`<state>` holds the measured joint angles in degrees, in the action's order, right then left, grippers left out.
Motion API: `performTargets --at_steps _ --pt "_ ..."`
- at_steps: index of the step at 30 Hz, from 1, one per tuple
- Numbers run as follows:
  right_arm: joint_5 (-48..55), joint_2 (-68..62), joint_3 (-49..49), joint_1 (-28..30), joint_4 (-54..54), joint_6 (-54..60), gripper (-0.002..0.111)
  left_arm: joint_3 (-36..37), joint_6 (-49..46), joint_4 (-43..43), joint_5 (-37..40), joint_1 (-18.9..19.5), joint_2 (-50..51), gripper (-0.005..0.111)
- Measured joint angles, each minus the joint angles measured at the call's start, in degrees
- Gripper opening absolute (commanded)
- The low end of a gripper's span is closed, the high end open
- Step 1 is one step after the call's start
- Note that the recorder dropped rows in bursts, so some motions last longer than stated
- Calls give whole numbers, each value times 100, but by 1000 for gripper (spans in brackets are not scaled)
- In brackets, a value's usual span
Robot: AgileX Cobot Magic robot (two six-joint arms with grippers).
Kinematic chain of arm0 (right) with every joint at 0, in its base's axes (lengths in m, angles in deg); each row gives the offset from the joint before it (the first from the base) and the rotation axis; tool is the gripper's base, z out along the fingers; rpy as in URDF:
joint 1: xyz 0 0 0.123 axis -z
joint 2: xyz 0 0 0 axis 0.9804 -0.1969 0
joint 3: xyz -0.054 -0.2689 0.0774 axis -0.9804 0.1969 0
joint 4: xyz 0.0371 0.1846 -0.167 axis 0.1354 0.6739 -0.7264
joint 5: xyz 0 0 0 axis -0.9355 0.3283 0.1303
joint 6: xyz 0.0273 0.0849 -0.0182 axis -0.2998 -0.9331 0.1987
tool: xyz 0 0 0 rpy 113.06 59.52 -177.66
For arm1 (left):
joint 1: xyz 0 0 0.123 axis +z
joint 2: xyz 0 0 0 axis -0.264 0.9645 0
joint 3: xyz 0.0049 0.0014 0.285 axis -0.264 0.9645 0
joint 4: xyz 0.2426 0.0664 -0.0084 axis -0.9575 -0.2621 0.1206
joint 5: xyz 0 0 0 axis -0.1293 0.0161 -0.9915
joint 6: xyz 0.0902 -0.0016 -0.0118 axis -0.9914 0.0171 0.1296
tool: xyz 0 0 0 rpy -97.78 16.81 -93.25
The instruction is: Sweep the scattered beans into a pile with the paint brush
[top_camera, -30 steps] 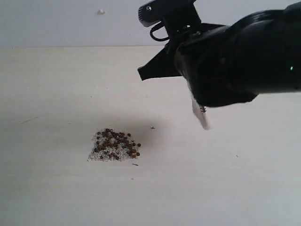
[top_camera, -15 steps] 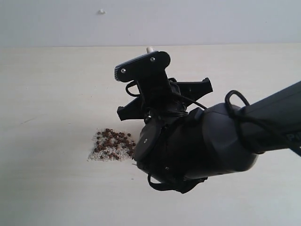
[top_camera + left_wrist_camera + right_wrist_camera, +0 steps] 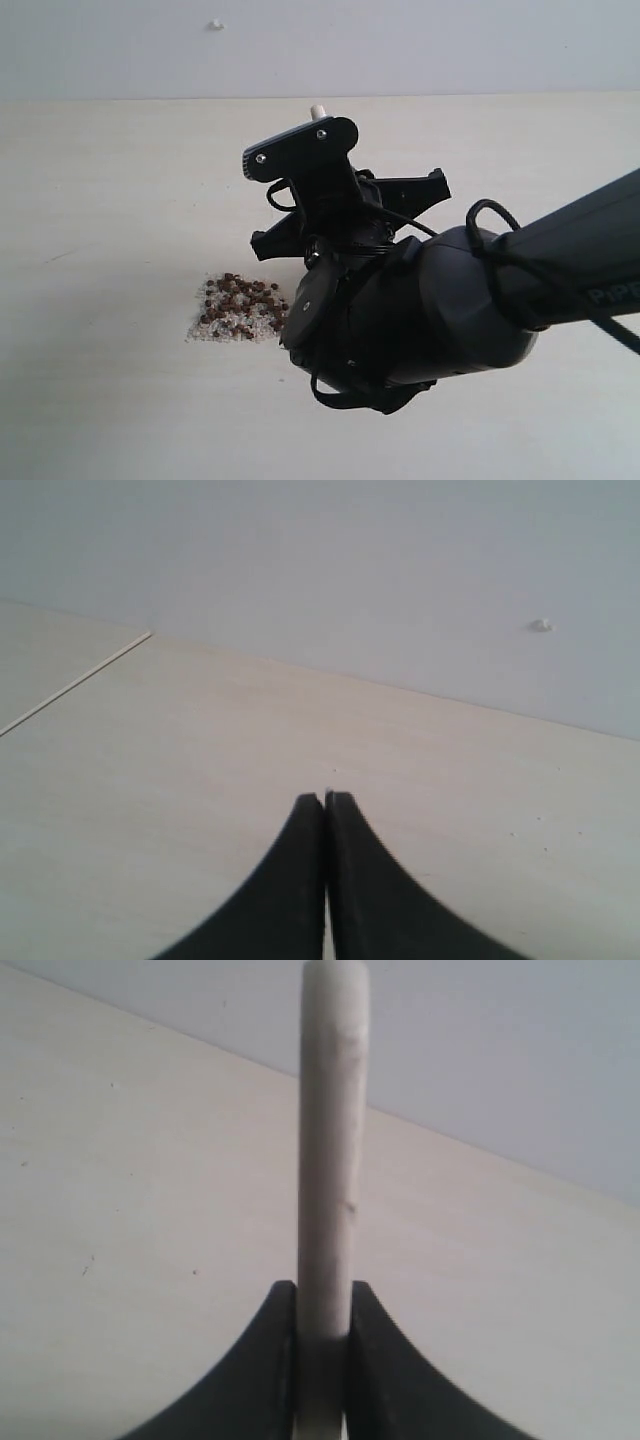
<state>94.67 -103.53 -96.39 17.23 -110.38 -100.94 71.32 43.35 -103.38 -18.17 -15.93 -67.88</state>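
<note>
We note the right gripper clamped tight on the paint brush, its pale handle running out past the fingertips; the bristles are hidden. The beans lie in one compact patch on the counter, just beside the right arm. The left gripper is pinched closed and holds nothing.

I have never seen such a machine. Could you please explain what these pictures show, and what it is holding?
It is a robot with two arms, each ending in a gripper. The wide picture comes from a camera standing apart: the black right arm leans over a pale table, beside a pile of beans mixed with whitish crumbs. The other two come from cameras on the wrists. The left gripper is shut and empty. The right gripper clamps the brush by its handle; the bristles are hidden.
</note>
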Motion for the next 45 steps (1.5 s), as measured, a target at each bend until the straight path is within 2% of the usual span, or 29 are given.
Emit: performTargets --at_steps 14,20,34,38,42,45 --pt "320 -35 0 0 0 0 0 0 0 0 0 0 0 0" --pt "-248 -183 -139 0 -9 0 0 0 0 0 0 0 0 0" --pt "-1464 -517 -1267 -86 -94 50 0 0 0 0 0 0 0 0" --pt "-698 -554 -1310 -328 -44 84 0 0 0 0 0 0 0 0" --pt "436 -522 -1310 -561 -2 642 0 0 0 0 0 0 0 0" --pt "801 -368 -1310 -707 80 1245 0 0 0 0 0 0 0 0"
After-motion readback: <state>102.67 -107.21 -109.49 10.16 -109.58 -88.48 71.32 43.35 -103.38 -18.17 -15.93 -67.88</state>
